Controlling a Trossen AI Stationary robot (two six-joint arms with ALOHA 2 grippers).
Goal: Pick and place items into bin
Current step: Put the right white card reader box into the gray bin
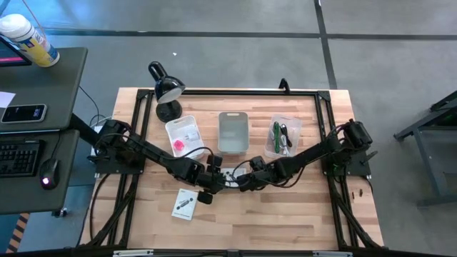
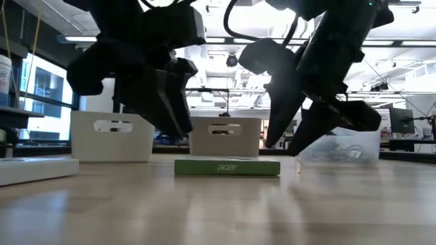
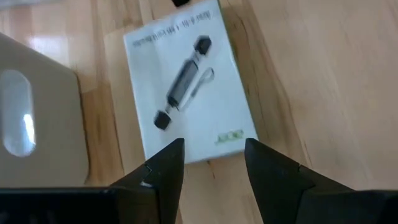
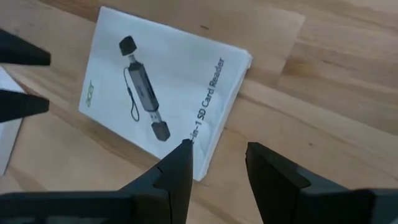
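A flat white packet (image 1: pixel 227 173) with a dark card reader printed on it lies flat on the wooden table between my two grippers; its green edge (image 2: pixel 227 167) faces the low view. My left gripper (image 3: pixel 214 158) hovers open just above the packet's edge (image 3: pixel 186 87), coming from the table's left. My right gripper (image 4: pixel 217 162) hovers open over the packet's opposite edge (image 4: pixel 161 87), coming from the right. In the low view the fingertips of both grippers (image 2: pixel 182 133) (image 2: pixel 283 148) stand clear above the packet. A second white packet (image 1: pixel 186 204) lies nearer the front.
Three bins stand in a row behind the packet: a white one (image 1: pixel 184 135) with a pink item, a grey one (image 1: pixel 233 132), and a clear one (image 1: pixel 282 135) with green and black cords. A black lamp (image 1: pixel 166 89) stands at the far left.
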